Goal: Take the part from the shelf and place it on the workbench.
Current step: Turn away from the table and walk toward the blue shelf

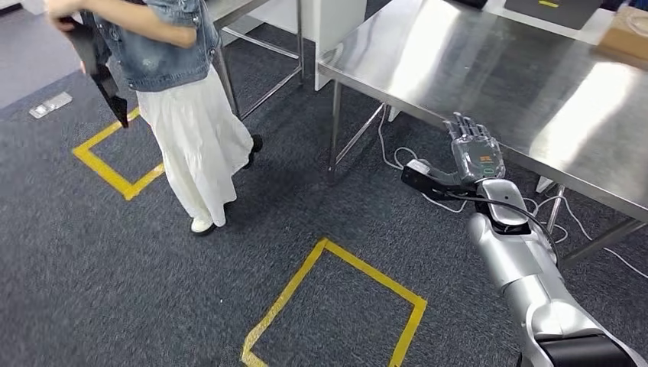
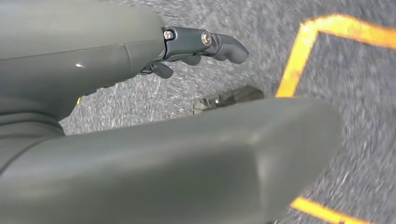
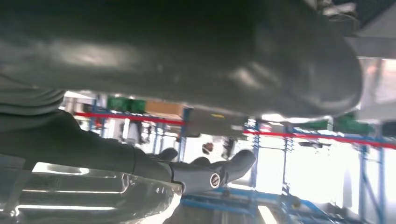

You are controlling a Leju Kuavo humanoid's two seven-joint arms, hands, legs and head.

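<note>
- In the head view the right hand (image 1: 475, 150) sits right of centre, raised at the near edge of the steel workbench (image 1: 497, 76), fingers stretched out straight with nothing in them.
- The right wrist view shows that hand's dark fingers (image 3: 210, 172) extended and bare, above a shiny metal surface, with blue racking (image 3: 280, 140) and a red line behind.
- In the left wrist view the left hand (image 2: 187, 46) hangs over the grey carpet; its dark fingers (image 2: 224, 44) lie loosely apart and hold nothing.
- A person (image 1: 176, 92) in a denim jacket and long white skirt stands at the upper left of the head view, holding a long black part (image 1: 99, 69) that points down toward the floor.
- Yellow tape squares (image 1: 336, 306) mark the carpet, one at bottom centre and one at left just beside the person.
- White cables (image 1: 405, 160) lie on the floor under the workbench.
- A cardboard box (image 1: 626, 30) rests on the workbench at the upper right corner.
</note>
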